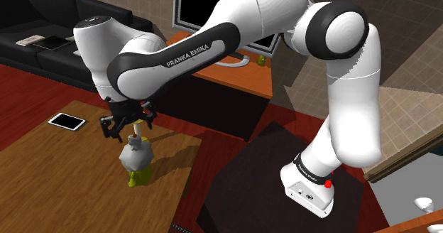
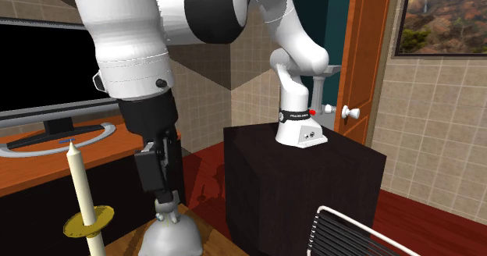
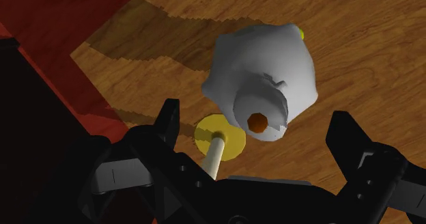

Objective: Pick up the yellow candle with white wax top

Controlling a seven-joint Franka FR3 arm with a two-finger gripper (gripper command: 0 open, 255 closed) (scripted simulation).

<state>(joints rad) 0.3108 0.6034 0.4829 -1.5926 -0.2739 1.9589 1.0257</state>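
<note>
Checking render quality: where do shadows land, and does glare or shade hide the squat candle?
Shoulder view: the arm's soft shadow darkens the table right of the squat candle. Wrist view: jagged-edged shadow bands cross the wood; its wax top reads grey, yet clear. Second exterior view: no glare.

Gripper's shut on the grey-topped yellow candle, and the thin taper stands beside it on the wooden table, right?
Not shut: the wrist view shows the gripper open, its fingers standing apart either side of the grey-topped yellow candle without clasping it. The thin taper does stand beside it on the wooden table.
</note>
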